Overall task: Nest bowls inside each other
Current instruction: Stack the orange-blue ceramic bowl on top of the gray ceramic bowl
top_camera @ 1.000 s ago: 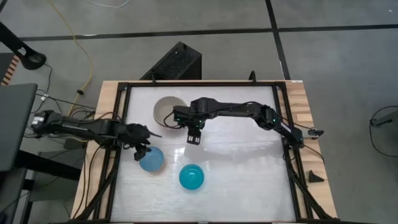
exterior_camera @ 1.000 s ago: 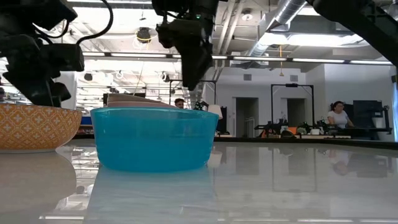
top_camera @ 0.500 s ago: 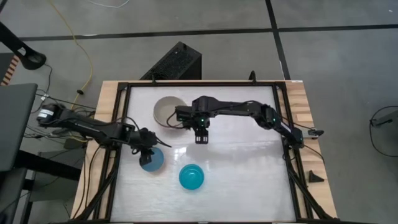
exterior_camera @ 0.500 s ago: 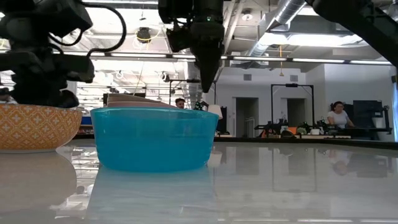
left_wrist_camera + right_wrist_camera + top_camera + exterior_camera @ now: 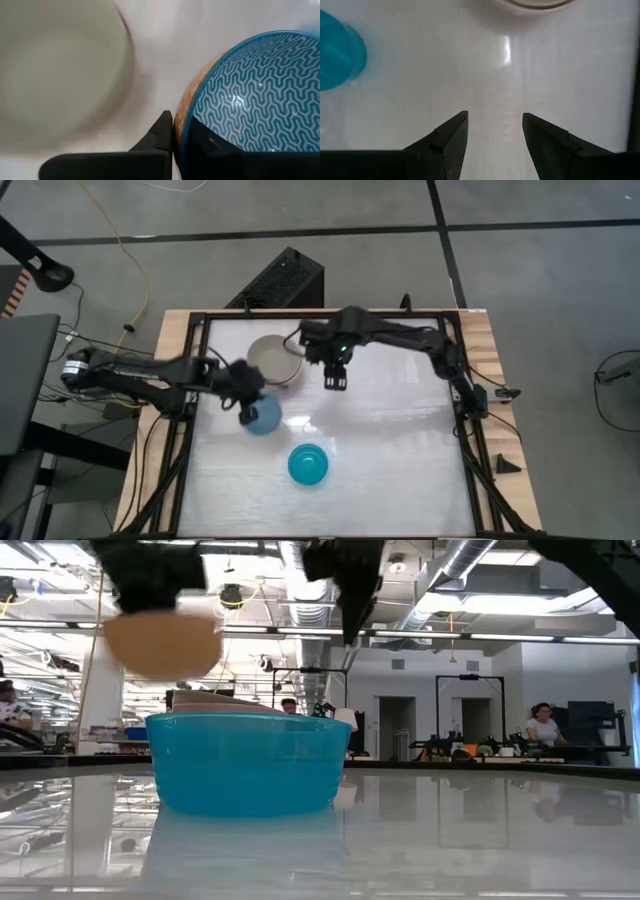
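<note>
Left gripper [image 5: 247, 392] clamped on the rim of the light blue bowl [image 5: 264, 415], one finger inside and one outside. Bowl lifted clear of the table [image 5: 400, 460], hanging up high in the low view [image 5: 162, 640] with its orange patterned underside showing. Zigzag pattern on the inside, plain to see from the left wrist [image 5: 250, 95]. From above, sitting just beside the stack of bigger bowls [image 5: 272, 358] near the back edge, cream-white inside, the blue one overlapping the stack's rim a bit.

Teal bowl [image 5: 308, 465] flat on the table nearer the front, well apart from the rest, nothing touching it.

Right gripper [image 5: 335, 379] hovering over bare table just right of the stack, fingers [image 5: 445, 137] spread apart, holding nothing.
</note>
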### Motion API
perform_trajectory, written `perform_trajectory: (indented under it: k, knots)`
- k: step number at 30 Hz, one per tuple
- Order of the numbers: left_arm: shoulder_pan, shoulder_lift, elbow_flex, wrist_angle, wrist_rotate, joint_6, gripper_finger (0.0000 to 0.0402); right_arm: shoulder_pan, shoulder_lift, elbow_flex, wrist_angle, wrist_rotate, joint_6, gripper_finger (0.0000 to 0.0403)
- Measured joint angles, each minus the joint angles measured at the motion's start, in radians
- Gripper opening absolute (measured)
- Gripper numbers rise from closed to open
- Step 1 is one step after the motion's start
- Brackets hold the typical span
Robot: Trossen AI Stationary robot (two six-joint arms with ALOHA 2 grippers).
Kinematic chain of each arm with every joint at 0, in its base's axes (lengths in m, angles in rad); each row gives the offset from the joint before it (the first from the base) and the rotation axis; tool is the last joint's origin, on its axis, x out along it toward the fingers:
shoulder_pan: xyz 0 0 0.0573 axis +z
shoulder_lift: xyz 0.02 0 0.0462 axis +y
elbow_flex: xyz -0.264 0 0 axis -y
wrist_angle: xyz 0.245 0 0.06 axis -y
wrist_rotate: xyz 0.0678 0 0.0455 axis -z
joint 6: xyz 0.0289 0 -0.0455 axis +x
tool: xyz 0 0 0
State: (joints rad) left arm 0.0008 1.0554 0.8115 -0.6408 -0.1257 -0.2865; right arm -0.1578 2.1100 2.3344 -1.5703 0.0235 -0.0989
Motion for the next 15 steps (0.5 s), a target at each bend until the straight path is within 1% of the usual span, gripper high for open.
perform_trajectory:
  k: [4,9,12,15]
  knots:
    - [0.129,0.036,0.161,0.035,-0.014,0.077,0.0002,-0.024,-0.074,0.0,0.004,0.0,0.033,0.0223]
    - [0.334,0.159,0.303,0.004,0.001,0.242,0.0002,-0.035,-0.145,0.0,0.011,0.001,0.103,0.0223]
    - [0.478,0.243,0.368,-0.012,0.083,0.33,0.0002,-0.023,-0.165,0.0,0.009,0.002,0.139,0.0223]
    - [0.599,0.338,0.369,-0.064,0.189,0.402,0.0002,0.004,-0.178,0.0,0.003,0.017,0.166,0.0223]
